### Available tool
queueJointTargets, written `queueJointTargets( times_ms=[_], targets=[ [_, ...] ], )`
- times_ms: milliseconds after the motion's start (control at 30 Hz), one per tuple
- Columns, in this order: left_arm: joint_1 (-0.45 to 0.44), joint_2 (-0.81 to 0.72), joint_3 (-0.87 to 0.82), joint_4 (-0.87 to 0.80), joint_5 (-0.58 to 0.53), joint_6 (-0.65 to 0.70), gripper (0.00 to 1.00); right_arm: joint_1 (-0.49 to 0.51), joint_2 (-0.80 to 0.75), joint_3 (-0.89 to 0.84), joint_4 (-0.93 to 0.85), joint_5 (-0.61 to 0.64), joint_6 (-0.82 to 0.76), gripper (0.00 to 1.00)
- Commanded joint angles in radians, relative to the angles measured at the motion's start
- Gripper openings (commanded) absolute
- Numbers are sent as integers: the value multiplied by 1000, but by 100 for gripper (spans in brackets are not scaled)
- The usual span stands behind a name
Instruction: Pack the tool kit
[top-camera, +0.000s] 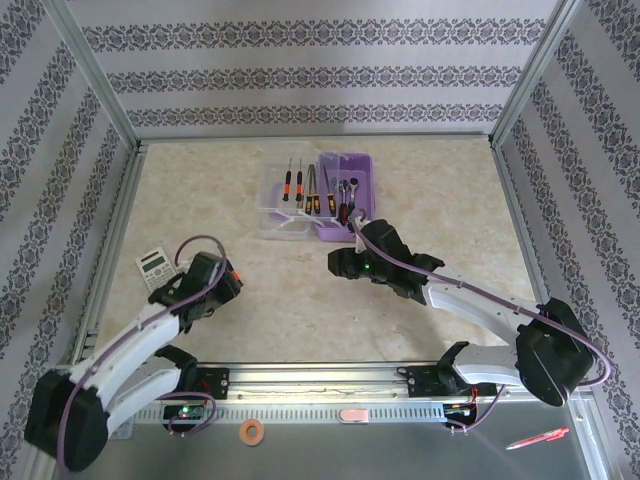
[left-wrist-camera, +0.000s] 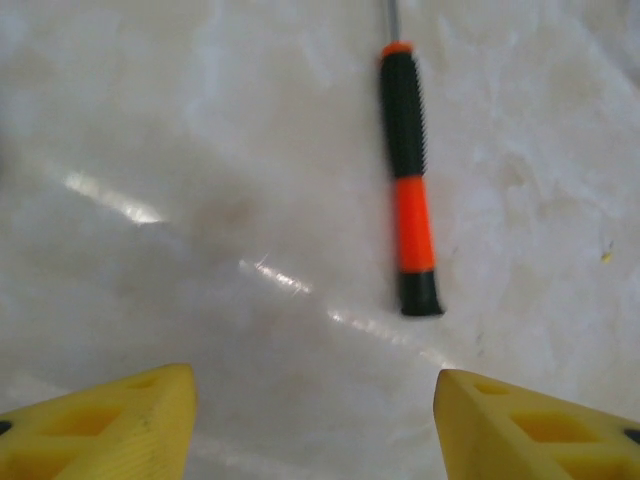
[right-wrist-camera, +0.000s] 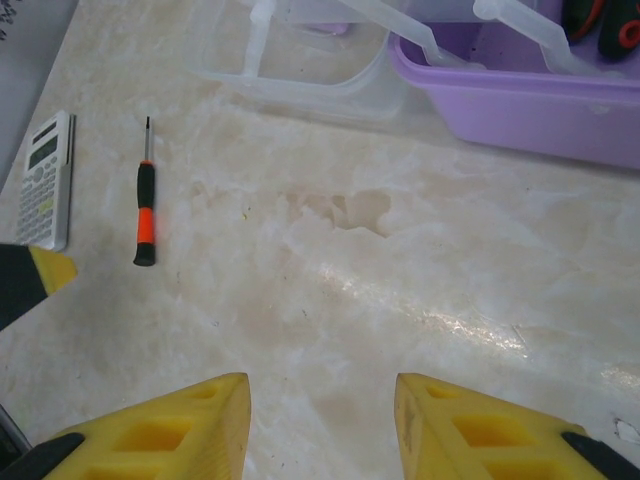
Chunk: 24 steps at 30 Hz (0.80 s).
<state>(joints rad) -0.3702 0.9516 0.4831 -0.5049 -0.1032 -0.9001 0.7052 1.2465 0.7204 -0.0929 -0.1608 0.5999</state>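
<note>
The tool kit's lilac case (top-camera: 362, 165) lies open at the back middle of the table. Its clear lid (top-camera: 271, 203) is folded out to the left. Several small screwdrivers (top-camera: 298, 188) and a ratchet wrench (top-camera: 345, 196) lie in it. One black-and-orange screwdriver (left-wrist-camera: 409, 180) lies loose on the table. It is just ahead of my left gripper (left-wrist-camera: 315, 400), which is open and holds nothing. From the right wrist the same screwdriver (right-wrist-camera: 145, 214) shows at the far left. My right gripper (right-wrist-camera: 322, 400) is open over bare table, just in front of the purple case (right-wrist-camera: 540, 112).
A grey calculator (top-camera: 157, 266) lies left of the left gripper, and in the right wrist view the calculator (right-wrist-camera: 44, 180) sits beside the loose screwdriver. Metal frame rails edge the table. A red pen (top-camera: 538, 437) and an orange ring (top-camera: 251, 431) lie off the table, near the arm bases.
</note>
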Motion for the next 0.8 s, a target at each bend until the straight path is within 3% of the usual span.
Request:
queueJointTargets(
  times_ms=[0,233,333,433,600,767],
  targets=[
    [23,136,127,26,-57,69,63,16,-4,31,20,23,4,43],
    [113,426,308,38,0,161,56,15,-59,4,1,49,-16,43],
    [130,521,374,38,41,183,48,15,-84,-15,-6,71,-29,43],
    [131,597,411,41,56,188,47,13,-98,-33,-5,82,-47,43],
    [128,679,430,24,47,162,37,-3,-102,-35,-7,58,-69,44],
    [129,676,378,56,43,123,34,-28,-103,-43,-10,33,-82,44]
  ],
)
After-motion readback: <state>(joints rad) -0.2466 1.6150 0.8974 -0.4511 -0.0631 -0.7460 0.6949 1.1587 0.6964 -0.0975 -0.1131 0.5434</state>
